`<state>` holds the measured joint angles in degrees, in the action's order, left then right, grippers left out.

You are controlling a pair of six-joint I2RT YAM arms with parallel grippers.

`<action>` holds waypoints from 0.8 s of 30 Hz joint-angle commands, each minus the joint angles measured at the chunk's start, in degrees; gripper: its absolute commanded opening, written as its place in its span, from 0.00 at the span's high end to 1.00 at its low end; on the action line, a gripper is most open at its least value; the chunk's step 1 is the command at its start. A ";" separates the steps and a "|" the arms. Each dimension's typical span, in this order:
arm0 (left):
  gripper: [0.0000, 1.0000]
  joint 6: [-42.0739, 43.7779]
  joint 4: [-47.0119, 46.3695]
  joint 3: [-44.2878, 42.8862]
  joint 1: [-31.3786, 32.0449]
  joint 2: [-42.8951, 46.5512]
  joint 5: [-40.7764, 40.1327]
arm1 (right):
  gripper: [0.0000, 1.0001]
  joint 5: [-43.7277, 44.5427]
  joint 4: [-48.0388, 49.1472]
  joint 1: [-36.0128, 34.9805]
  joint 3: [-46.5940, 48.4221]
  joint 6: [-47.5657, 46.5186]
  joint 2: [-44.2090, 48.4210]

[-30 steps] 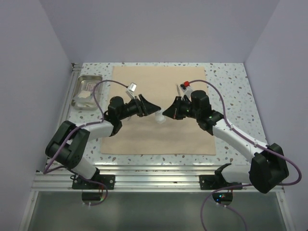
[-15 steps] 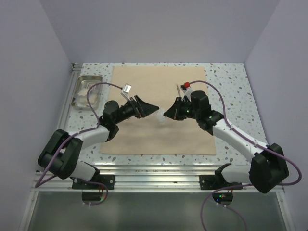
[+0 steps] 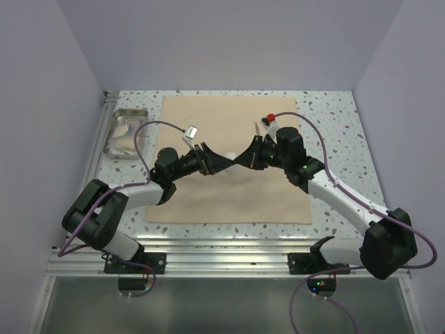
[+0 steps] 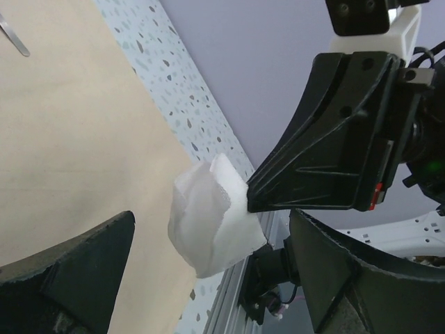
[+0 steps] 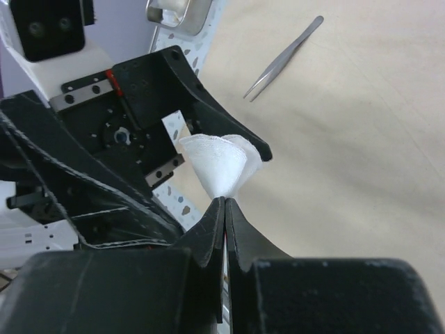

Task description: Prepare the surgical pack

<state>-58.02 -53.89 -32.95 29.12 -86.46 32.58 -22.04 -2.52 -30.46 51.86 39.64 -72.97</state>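
Note:
The surgical pack's tan cloth (image 3: 229, 188) lies flat and unfolded on the table. Its small steel tray (image 3: 111, 142), with white packets inside, stands off the cloth at the back left. Above the cloth's middle, my right gripper (image 5: 224, 202) is shut on the pinched end of a white gauze square (image 5: 221, 163). Facing it tip to tip, my left gripper (image 4: 208, 261) is open, and the gauze (image 4: 208, 223) hangs between its spread fingers without touching them. In the top view both grippers, left (image 3: 224, 164) and right (image 3: 242, 163), meet over the cloth.
Steel tweezers (image 3: 258, 130) lie on the cloth's back right part, and another pair, seen in the right wrist view, on its left part. A small red part (image 3: 270, 117) sits on my right gripper. Speckled table (image 3: 334, 139) borders the cloth; walls close three sides.
My left gripper has opened wide and let go of the gauze, which now hangs from the right gripper alone. Both grippers stayed close together over the cloth.

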 commanded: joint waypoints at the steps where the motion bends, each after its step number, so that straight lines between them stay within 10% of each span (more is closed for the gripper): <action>1: 0.05 -0.86 -7.70 -1.24 0.85 -1.87 2.04 | 1.00 -2.30 1.38 -0.13 2.20 2.37 1.69; 12: 0.55 -6.32 -16.42 1.92 0.32 -2.49 1.61 | 1.00 -1.69 1.38 -0.13 1.32 2.46 1.69; 24: 0.76 -5.62 -15.20 2.54 0.14 -1.00 0.30 | 1.00 -0.72 1.38 -0.13 0.62 2.11 2.04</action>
<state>-64.38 -65.76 -30.72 29.65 -89.32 33.91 -23.31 -2.31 -30.46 51.90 41.54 -72.93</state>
